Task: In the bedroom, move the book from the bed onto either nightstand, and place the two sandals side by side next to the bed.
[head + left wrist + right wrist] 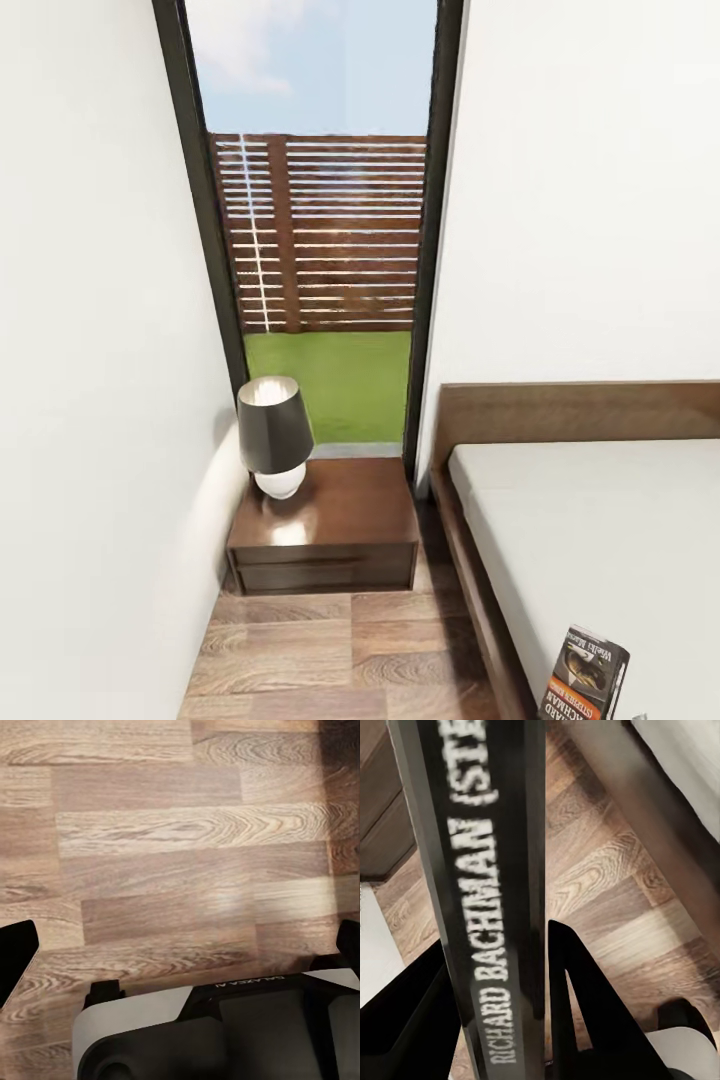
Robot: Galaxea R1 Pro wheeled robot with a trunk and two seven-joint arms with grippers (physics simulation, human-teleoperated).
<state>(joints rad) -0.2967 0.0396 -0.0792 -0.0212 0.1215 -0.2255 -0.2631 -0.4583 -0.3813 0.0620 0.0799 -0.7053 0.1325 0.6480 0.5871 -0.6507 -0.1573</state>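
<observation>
right wrist view: right jaws [499, 1005] clamp the book [484, 870] edge-on between both fingers; left jaws' state unclear.

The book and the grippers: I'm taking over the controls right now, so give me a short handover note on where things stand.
Right gripper: shut on the book, fingers on either side of its spine, held above the wood floor beside the bed.
Left gripper: open, empty, over bare floor.
The nightstand stands ahead between wall and bed; a lamp takes its left side, the right part of the top is free.
Done: book lifted off the mattress.
Left: set the book on the nightstand, then find the two sandals and line them up beside the bed.
</observation>
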